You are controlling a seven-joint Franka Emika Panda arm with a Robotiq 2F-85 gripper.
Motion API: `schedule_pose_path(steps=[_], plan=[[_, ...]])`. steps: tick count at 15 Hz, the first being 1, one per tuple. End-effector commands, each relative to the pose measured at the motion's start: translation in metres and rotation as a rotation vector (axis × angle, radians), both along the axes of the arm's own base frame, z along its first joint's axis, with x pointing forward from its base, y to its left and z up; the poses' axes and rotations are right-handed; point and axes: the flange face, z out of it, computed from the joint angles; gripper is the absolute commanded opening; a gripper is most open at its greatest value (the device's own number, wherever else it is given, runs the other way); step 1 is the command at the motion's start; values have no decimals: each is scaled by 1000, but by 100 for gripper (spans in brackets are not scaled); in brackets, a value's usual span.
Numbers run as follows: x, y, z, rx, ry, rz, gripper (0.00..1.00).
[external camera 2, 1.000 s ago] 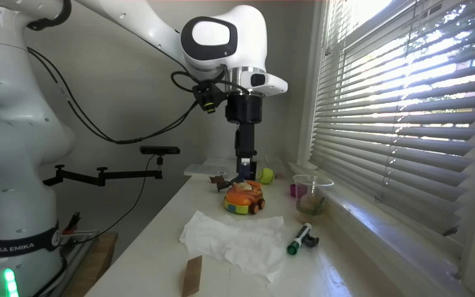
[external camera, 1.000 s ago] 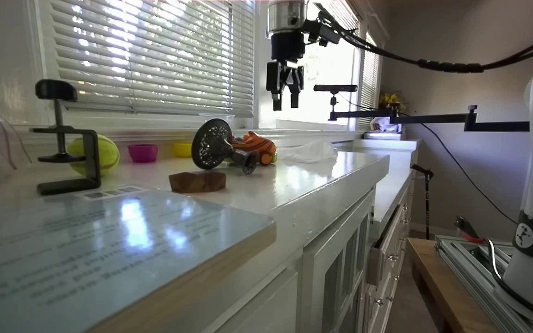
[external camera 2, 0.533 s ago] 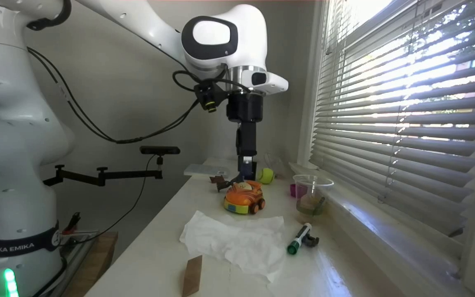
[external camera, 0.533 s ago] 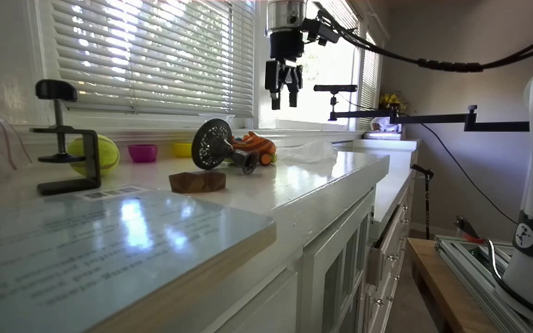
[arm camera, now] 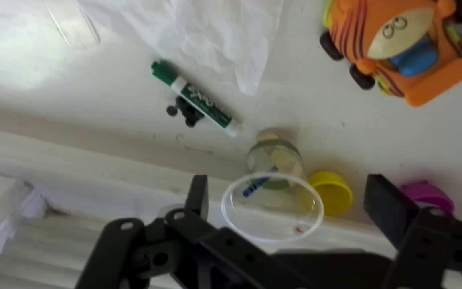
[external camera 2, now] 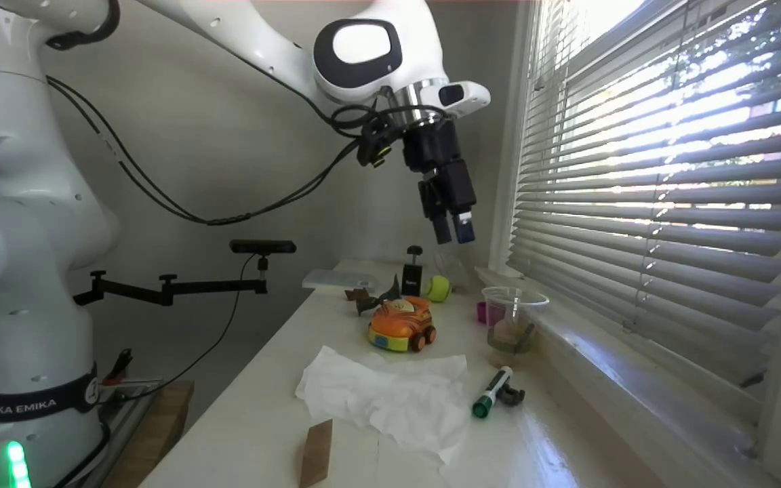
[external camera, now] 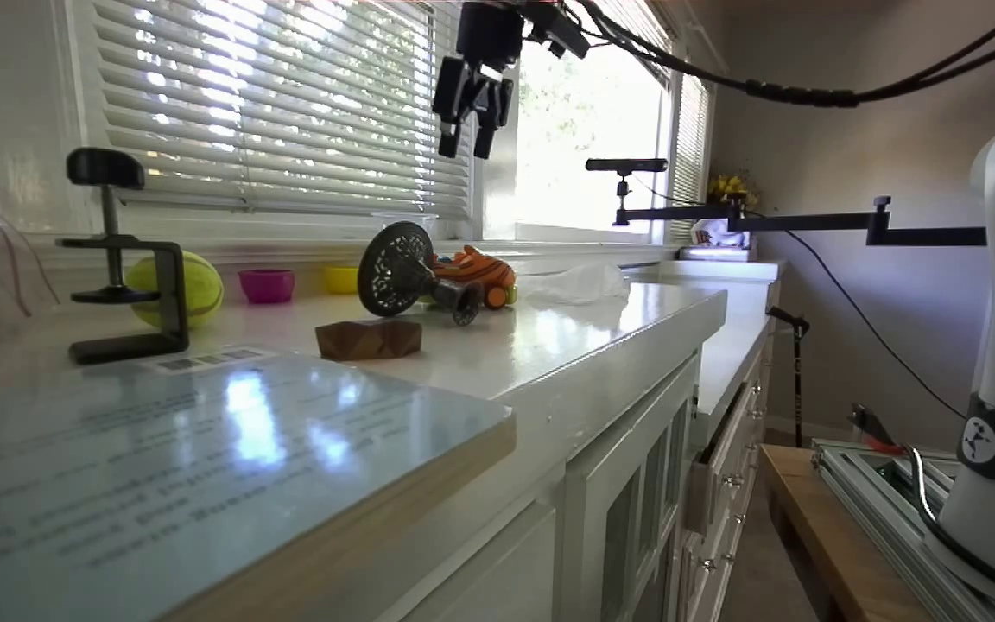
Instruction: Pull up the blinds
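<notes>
White countertop (external camera 2: 241, 434) below; blinds (external camera 2: 702, 215) beside fingers (arm camera: 387, 208), gap between; fingers spread apart.

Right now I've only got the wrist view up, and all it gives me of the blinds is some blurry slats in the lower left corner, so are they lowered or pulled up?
Observer: Lowered. In both exterior views the blinds hang down to just above the sill.
Operator: Am I touching them?
Observer: No. In an exterior view a gap shows between the gripper and the blinds.
Operator: Anything outside my frame that might roll?
Observer: Possibly. Both exterior views show a tennis ball near a black clamp.
</notes>
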Motion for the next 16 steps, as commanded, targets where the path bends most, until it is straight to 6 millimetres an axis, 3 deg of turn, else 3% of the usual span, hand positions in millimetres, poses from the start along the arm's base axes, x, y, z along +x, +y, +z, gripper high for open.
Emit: schedule_pose_path(steps=[1, 8, 16], plan=[[30, 21, 29, -38, -115, 104, 100], [73, 86, 97, -123, -377, 330, 100], [106, 126, 164, -215, -592, 442, 100]])
